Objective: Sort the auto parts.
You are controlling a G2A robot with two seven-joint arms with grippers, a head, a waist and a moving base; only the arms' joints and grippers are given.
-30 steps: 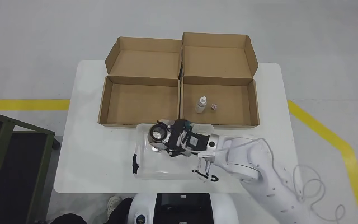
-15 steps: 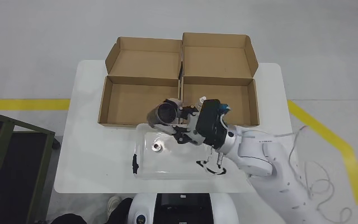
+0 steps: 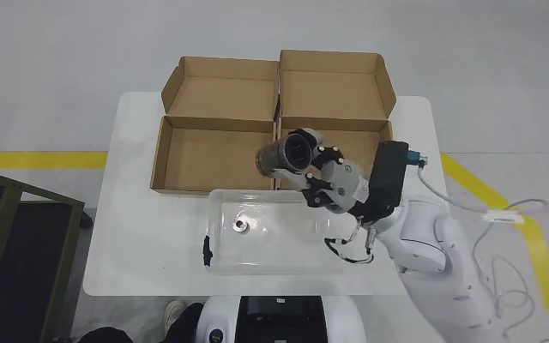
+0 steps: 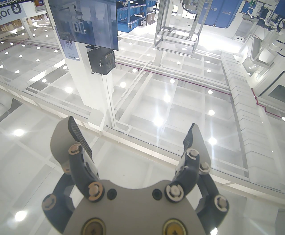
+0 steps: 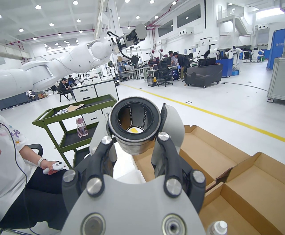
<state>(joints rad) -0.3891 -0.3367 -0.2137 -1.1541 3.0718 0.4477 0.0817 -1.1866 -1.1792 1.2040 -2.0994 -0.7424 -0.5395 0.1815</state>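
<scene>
Over the spot where the two brown boxes meet, the right gripper (image 3: 298, 164) holds a metal tube (image 3: 283, 155) up in the air. Its fingers squeeze the tube from both sides. The tube is tipped, and its dark open end shows in the top view. The right arm reaches in from the robot's right, across a corner of the clear tray (image 3: 283, 261). A small metal part (image 3: 239, 226) lies in the tray. A white bottle (image 5: 217, 227) stands in the right box (image 3: 369, 163). The left box (image 3: 214, 159) is just beside it.

The left gripper (image 4: 132, 133) points up at the ceiling, its fingers wide apart. Blue signs (image 4: 220, 13) with white letters hang far off.
</scene>
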